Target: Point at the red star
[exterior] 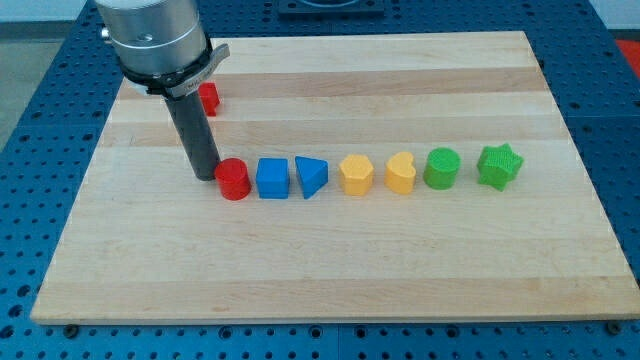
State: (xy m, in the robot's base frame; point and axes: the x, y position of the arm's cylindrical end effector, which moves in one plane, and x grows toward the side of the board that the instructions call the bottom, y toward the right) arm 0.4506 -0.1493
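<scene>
A red block, mostly hidden behind my rod, sits near the view's top left; its shape cannot be made out. My tip rests on the board just left of a red cylinder, close to it or touching it. The red cylinder starts a row running to the view's right: blue cube, blue triangular block, yellow hexagonal block, yellow heart-shaped block, green cylinder, green star.
The wooden board lies on a blue perforated table. The arm's grey housing hangs over the board's top left corner.
</scene>
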